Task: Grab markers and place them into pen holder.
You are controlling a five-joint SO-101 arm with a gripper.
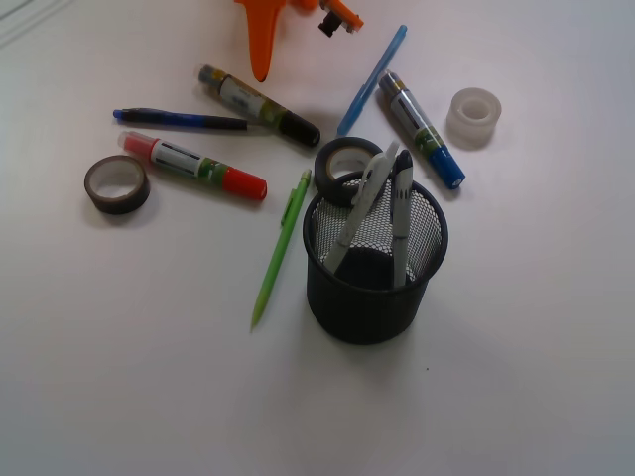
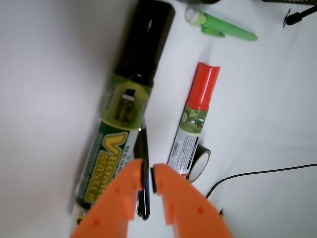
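A: Orange plastic fills the bottom of the wrist view: the gripper (image 2: 150,178), its jaws nearly together with only a narrow slot between them and nothing caught in it.

B: So it holds nothing?

A: Nothing that I can see. It hangs over the black-capped marker (image 2: 126,106), which lies flat on the white table (image 2: 44,74) with a thin dark blue pen (image 2: 143,188) just beside its barrel (the pen shows right through the slot).

B: And the other two markers?

A: The red-capped marker (image 1: 194,165) lies left of the pen holder (image 1: 372,270), and the blue-capped marker (image 1: 422,129) lies behind the holder to the right. None is in the black mesh cup, which holds only a couple of pale pens.

B: Which step, then?

A: I judge it the approach to the first grasp; no marker has been placed. Next the jaws need to spread wider than the thick barrel, centre over it rather than over the thin pen, and come down across its width. The risk is pinching the pen instead.
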